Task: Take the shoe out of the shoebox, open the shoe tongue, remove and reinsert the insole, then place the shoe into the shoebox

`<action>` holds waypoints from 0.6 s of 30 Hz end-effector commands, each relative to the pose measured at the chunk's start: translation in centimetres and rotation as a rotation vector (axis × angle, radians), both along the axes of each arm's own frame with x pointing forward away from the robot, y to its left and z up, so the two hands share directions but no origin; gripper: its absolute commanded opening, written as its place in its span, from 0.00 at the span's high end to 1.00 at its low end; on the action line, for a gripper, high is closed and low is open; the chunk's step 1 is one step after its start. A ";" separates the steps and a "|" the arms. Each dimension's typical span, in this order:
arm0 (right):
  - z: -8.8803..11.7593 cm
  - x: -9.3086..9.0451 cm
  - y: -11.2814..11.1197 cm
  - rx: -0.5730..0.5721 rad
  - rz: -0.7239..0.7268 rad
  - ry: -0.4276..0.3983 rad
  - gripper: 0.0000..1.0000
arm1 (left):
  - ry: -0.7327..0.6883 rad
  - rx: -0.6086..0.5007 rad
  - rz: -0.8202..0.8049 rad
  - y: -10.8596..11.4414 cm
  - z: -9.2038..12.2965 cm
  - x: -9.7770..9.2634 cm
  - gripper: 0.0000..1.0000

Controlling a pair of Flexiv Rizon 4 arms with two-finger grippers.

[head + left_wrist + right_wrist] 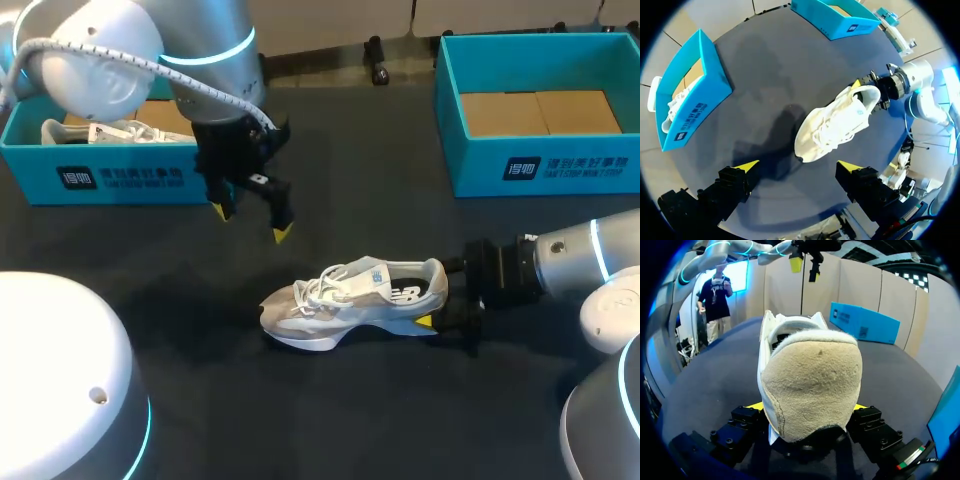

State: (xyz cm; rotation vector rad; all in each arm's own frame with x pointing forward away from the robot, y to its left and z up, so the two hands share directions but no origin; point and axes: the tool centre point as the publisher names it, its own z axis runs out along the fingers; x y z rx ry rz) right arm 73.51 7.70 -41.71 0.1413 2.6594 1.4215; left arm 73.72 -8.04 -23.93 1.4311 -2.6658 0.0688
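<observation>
The shoe is white and grey with a beige heel; the left box and right box are teal.

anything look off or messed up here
Nothing stands out. The shoe sits on its sole on the table, heel held by the right gripper; the left gripper hangs open above the table.

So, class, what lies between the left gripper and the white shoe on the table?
Nothing: only bare dark table separates the open left gripper from the shoe. The head view shows it, and the left wrist view agrees.
</observation>
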 end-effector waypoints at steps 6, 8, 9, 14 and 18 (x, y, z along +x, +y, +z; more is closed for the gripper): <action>-0.2 0.0 0.1 -0.002 -0.001 -0.001 1.00 | 0.002 0.001 0.000 0.0 0.0 0.1 0.00; -0.2 0.0 0.1 -0.002 -0.001 -0.001 1.00 | 0.002 0.001 0.000 0.0 0.0 0.1 0.00; -0.2 0.0 0.1 -0.002 -0.001 -0.001 1.00 | 0.002 0.001 0.000 0.0 0.0 0.1 0.00; -0.2 0.0 0.1 -0.002 -0.001 -0.001 1.00 | -0.084 0.044 0.151 0.1 -0.5 -0.4 0.00; -0.2 0.0 0.1 -0.002 -0.001 -0.001 1.00 | -0.125 0.059 0.232 -0.3 -0.9 -1.5 0.00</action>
